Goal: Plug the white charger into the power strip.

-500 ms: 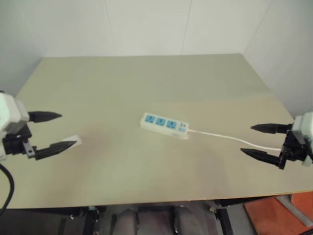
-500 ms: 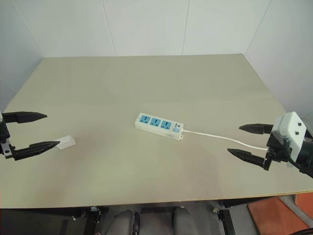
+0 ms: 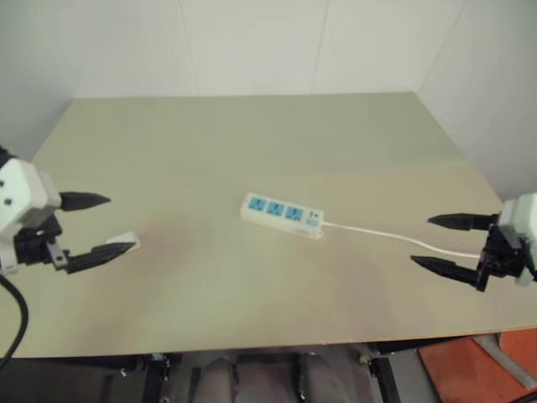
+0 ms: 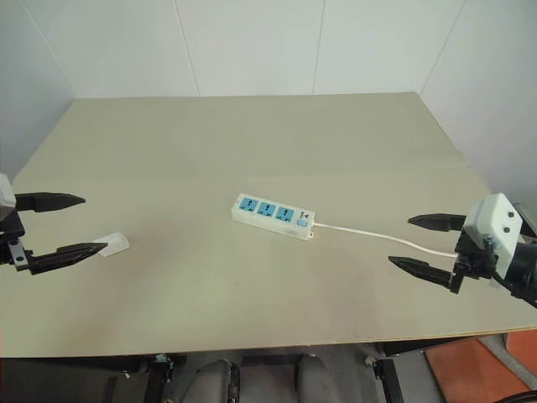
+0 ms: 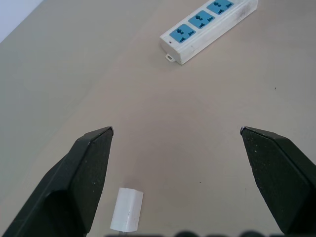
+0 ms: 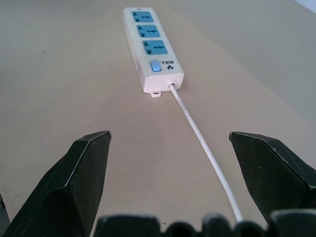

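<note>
The power strip [image 4: 274,215] lies at the middle of the table, a long white bar with three blue sockets and a blue switch at its right end. Its thin white cord [image 4: 382,236] runs right toward my right gripper [image 4: 423,243], which hovers open over the cord near the table's right edge. The white charger [image 4: 112,244] lies flat on the table at the left. My left gripper [image 4: 80,225] hangs open just above it, the lower fingertip close to the block. In the left wrist view the charger [image 5: 127,209] lies near one finger [image 5: 86,170], untouched.
The beige table [image 4: 252,143] stretches bare behind the strip to white walls [image 4: 252,42]. Its front edge [image 4: 252,344] runs along the bottom, and an orange patch of floor [image 4: 478,369] shows at the lower right.
My left gripper has hardly moved. The right gripper, strip and charger have stayed where they were.
</note>
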You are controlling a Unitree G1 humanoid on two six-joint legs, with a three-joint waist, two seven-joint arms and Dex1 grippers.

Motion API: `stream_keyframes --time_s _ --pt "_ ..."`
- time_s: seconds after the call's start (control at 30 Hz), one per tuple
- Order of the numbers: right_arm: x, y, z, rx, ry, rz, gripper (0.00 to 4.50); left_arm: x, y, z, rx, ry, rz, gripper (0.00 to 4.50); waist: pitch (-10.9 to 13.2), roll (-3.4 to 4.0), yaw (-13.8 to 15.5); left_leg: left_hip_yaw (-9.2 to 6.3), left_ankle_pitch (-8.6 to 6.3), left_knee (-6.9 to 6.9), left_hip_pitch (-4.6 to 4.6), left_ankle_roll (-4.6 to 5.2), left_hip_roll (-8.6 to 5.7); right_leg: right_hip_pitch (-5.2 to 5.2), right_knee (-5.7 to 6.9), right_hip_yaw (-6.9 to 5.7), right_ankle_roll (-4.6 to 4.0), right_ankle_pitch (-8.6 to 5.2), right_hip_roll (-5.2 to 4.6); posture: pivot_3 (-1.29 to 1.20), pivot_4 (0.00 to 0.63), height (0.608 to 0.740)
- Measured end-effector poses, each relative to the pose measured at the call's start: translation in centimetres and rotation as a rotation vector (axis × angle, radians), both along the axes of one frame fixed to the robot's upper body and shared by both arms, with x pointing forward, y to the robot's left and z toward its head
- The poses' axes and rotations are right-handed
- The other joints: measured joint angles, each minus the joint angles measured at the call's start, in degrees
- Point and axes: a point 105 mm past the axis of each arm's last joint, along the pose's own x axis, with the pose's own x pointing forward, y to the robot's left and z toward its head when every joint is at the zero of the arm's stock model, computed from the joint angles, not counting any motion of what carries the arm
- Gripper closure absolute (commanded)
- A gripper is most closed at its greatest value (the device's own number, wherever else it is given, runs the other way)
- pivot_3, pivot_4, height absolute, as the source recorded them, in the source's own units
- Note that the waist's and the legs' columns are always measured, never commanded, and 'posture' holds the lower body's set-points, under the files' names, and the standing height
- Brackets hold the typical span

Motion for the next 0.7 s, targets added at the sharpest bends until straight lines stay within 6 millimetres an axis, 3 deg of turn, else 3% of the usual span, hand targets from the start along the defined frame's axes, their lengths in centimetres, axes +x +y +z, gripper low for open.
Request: stream_keyframes --time_s 0.2,0.47,0.7 --pt "0.9 1.1 -0.2 0.03 -0.029 0.014 0.02 0.1 -0.2 -0.2 0.001 0.007 -0.007 0.0 0.0 0.0 0.0 0.0 0.0 0.0 0.01 0.0 0.0 0.0 0.01 0.0 0.0 0.0 0.0 0.0 0.15 0.74" --pt "4.0 3.6 -1.6 0.146 -0.076 0.024 0.02 1.1 -2.0 0.6 -0.039 -0.013 -0.113 0.0 0.0 0.0 0.0 0.0 0.01 0.04 -0.02 -0.01 -0.01 -0.04 0.04 0.01 -0.01 0.01 0.01 0.0 0.15 0.74" --pt "6.6 6.8 -3.2 0.282 -0.122 0.063 0.02 1.8 -3.5 0.0 -0.116 0.015 -0.206 0.0 0.0 0.0 -0.2 0.0 0.01 0.04 -0.04 -0.01 0.0 -0.07 0.07 0.02 -0.02 0.02 0.02 0.0 0.15 0.74"
